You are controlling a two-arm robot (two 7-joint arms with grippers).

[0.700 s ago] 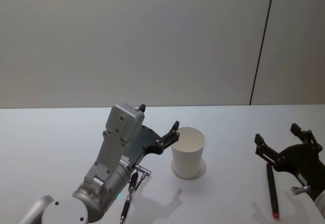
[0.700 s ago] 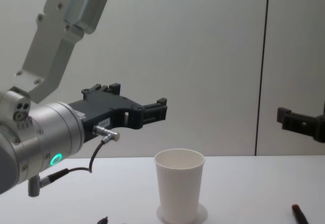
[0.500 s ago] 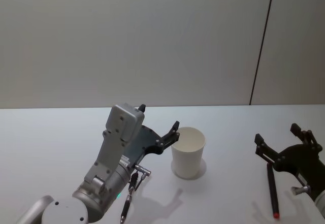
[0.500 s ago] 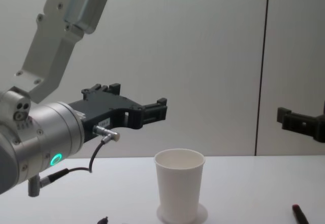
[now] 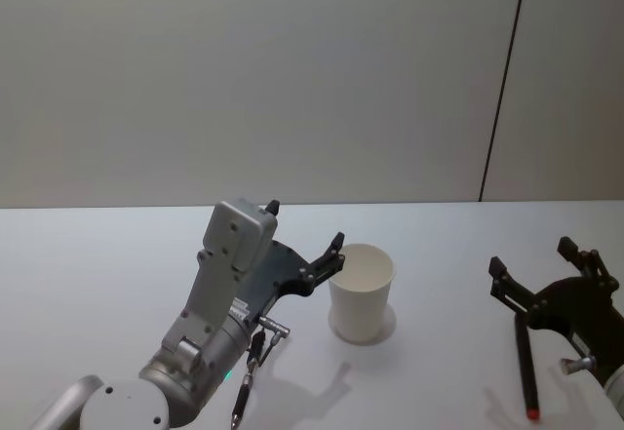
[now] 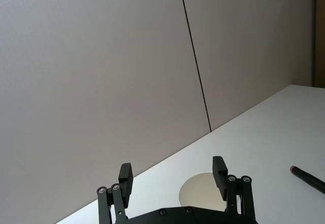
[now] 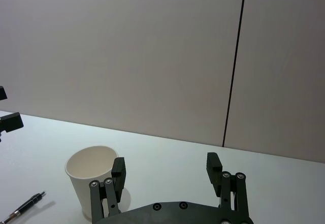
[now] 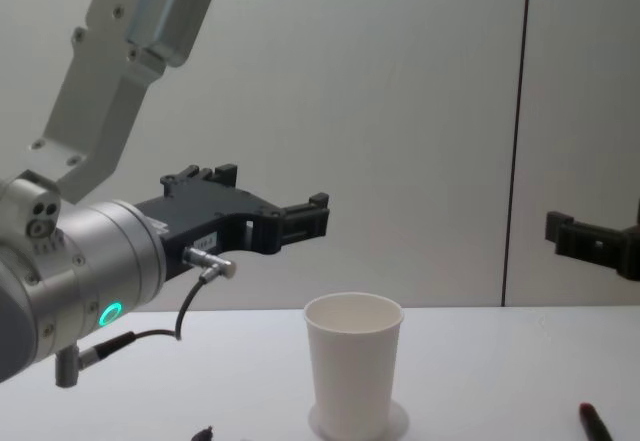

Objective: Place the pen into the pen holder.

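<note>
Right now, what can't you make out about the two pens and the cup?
The black pen: cut off by the bottom edge in head and chest views, and by an edge in the right wrist view.
The red-ended pen: far end hidden under the right gripper in the head view; cut off at edges in chest and left wrist views.
The pen holder: inside bottom hidden by its own wall in head and right wrist views.

Pen holder (image 5: 362,289): plain white. Desk (image 5: 97,274): white. Left hand (image 6: 172,167), right hand (image 7: 166,161): black. Left arm (image 8: 90,271): silver-grey, green glowing ring (image 8: 110,313). Right pen (image 5: 524,367): dark, red end. Left pen (image 5: 243,391): black with silver. Wall (image 5: 244,79): pale grey, dark vertical seam.
</note>
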